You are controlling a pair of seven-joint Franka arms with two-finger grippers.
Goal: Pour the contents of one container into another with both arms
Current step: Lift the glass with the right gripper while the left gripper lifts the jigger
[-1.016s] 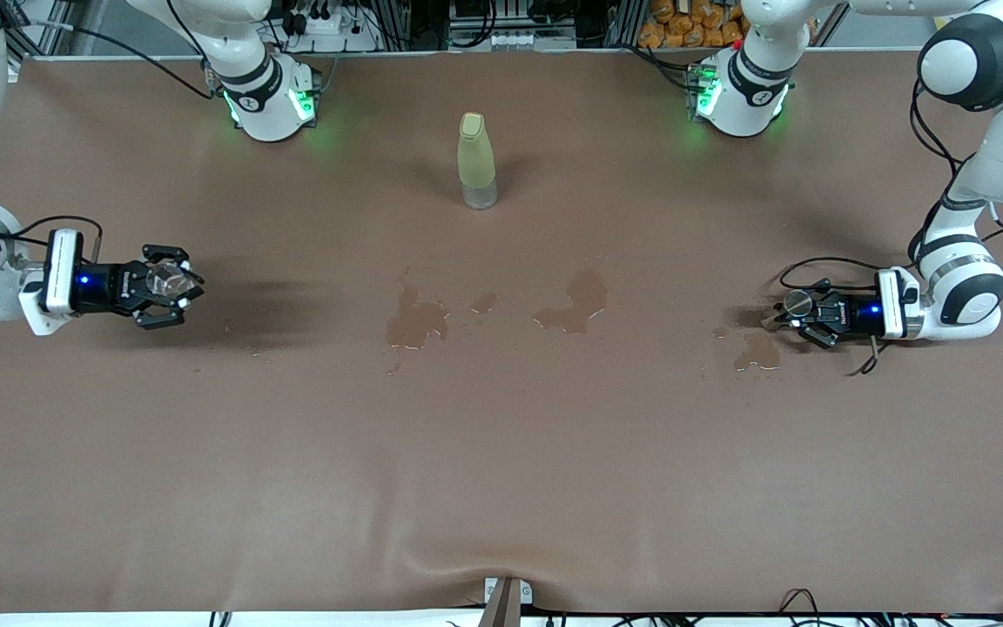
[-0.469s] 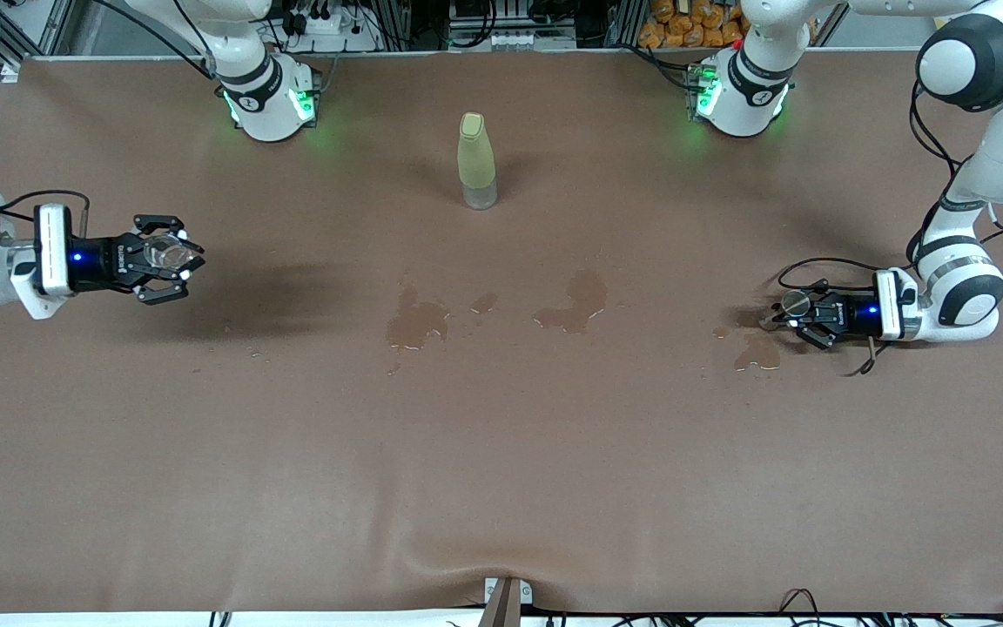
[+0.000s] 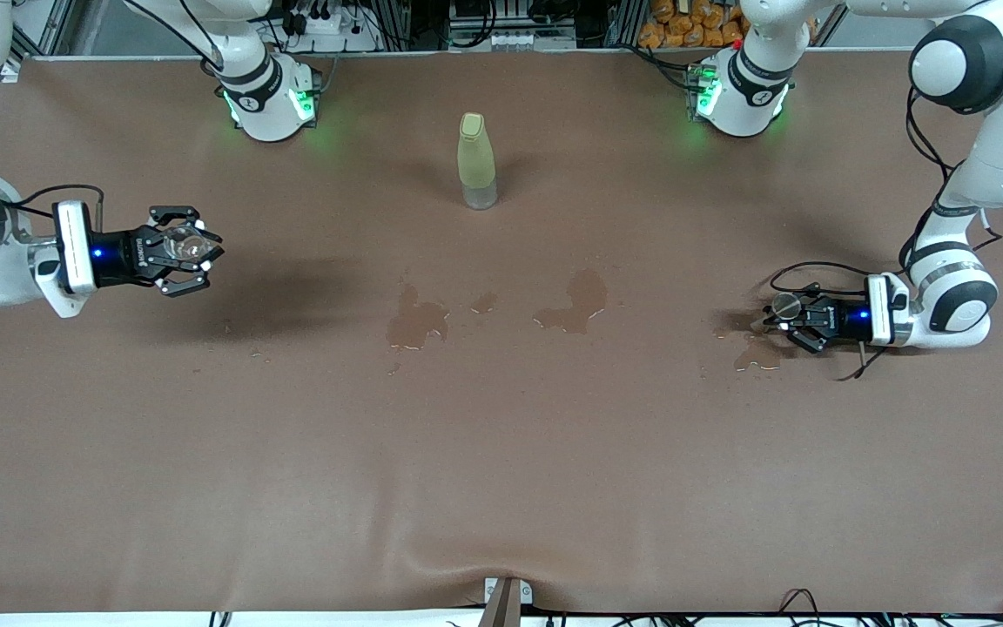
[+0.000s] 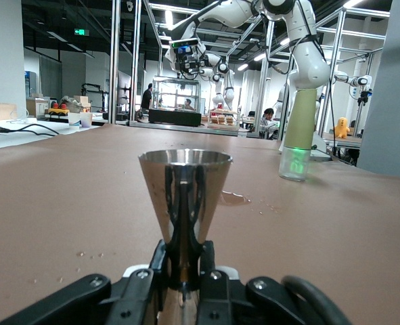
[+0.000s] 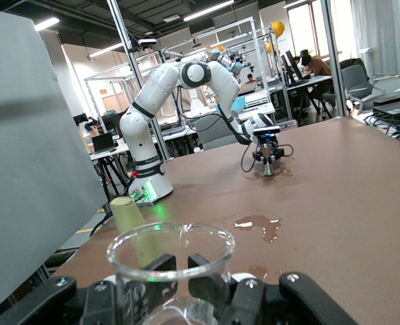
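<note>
The left tool (image 3: 787,315) sits low over the bench (image 3: 501,453) at the left arm's end, its black fingers (image 4: 186,267) pinching the narrow waist of a steel jigger (image 3: 784,304). The left wrist view shows the jigger as a polished cone, wide mouth up and upright; the front view gives only its round rim. A wet patch (image 3: 756,350) lies on the bench at about 7 o'clock from the jigger.

The right tool (image 3: 186,251) hangs over the right arm's end of the bench, its fingers (image 5: 250,301) closed around a clear glass (image 3: 181,245). The right wrist view shows the glass's round open rim and thin clear wall, upright; whether it holds liquid cannot be told. In the front view the glass is a faint, glinting disc among the fingers.

Midway between the two bases stands a pale yellow-green bottle (image 3: 476,161), upright, capped, its base clear. From the bottle, two larger spills lie at about 5 o'clock (image 3: 573,305) and 7 o'clock (image 3: 415,320), nearer the front camera.

Only the right wrist view shows the left arm (image 5: 186,108) from the side, white with dark joints, its tool down at the bench. Only the left wrist view shows the bottle's lower part glowing green.
</note>
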